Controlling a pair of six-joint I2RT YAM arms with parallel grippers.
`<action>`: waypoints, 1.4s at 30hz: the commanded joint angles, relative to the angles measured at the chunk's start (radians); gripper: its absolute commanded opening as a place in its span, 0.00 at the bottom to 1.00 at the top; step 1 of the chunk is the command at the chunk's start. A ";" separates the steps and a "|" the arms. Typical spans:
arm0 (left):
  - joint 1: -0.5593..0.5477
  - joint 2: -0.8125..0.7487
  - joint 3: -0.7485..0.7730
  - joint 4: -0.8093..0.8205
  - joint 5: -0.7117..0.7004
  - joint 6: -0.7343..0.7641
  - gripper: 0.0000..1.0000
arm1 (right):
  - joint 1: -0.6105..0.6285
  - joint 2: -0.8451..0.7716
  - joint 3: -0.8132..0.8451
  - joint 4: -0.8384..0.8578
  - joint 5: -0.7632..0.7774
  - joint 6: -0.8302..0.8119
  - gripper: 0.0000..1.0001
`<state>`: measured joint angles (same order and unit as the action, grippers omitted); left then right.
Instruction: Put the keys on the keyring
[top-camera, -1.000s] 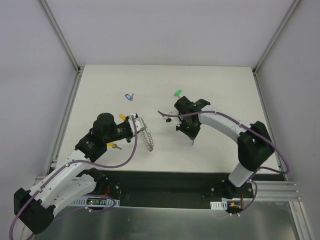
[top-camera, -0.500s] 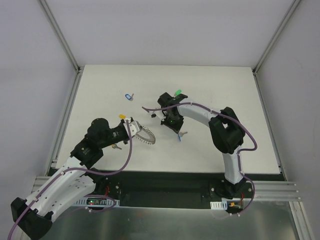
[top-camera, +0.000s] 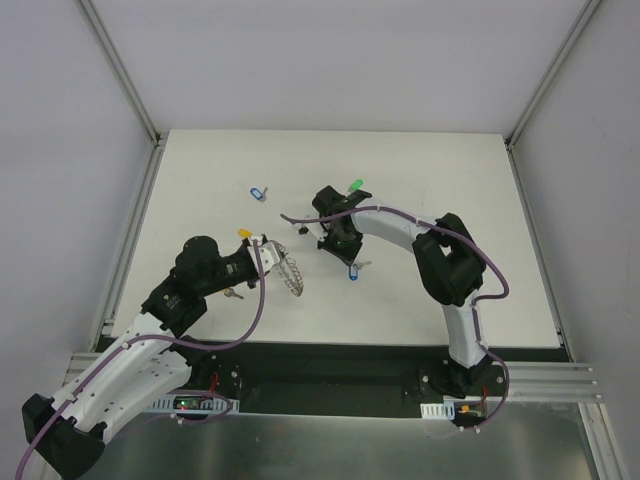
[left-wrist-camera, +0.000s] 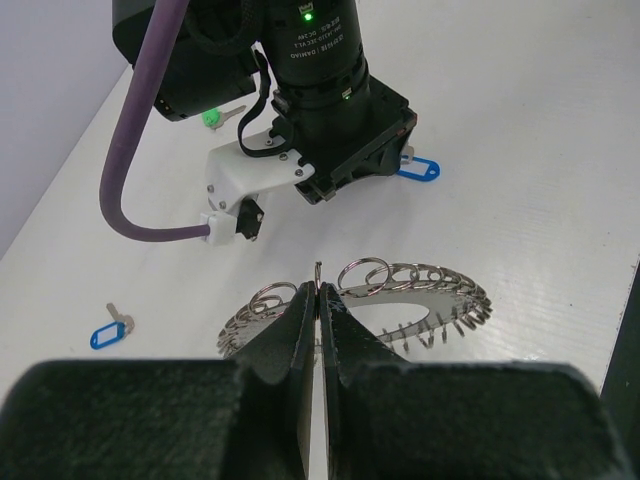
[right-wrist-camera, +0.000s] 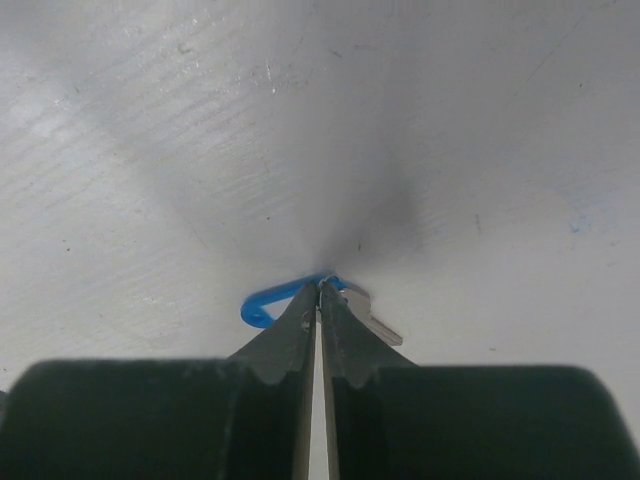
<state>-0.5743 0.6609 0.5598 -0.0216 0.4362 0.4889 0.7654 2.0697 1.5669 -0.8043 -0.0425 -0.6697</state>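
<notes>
The left end effector (left-wrist-camera: 318, 296) was shut on the keyring (left-wrist-camera: 432, 286), but the right end effector (right-wrist-camera: 320, 292), near-closed at the blue key (right-wrist-camera: 264, 303) with its hold unclear, could let it slip.

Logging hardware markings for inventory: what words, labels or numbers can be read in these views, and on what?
Small white print on the right arm's black wrist housing: too blurred to read.
Blue key, keyring: no text visible.

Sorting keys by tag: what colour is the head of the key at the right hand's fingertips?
Solid blue; the key shows best in the right wrist view.
</notes>
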 joint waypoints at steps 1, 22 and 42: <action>0.005 -0.003 0.014 0.052 0.013 0.007 0.00 | 0.008 0.004 0.024 0.020 -0.013 0.002 0.10; 0.005 -0.018 0.015 0.054 0.004 -0.003 0.00 | 0.037 -0.192 -0.177 0.172 0.081 -0.053 0.37; 0.005 -0.050 0.017 0.052 0.007 -0.021 0.00 | 0.057 -0.122 -0.182 0.178 0.101 -0.143 0.31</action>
<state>-0.5743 0.6289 0.5602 -0.0216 0.4362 0.4824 0.8162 1.9480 1.3685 -0.6071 0.0563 -0.7948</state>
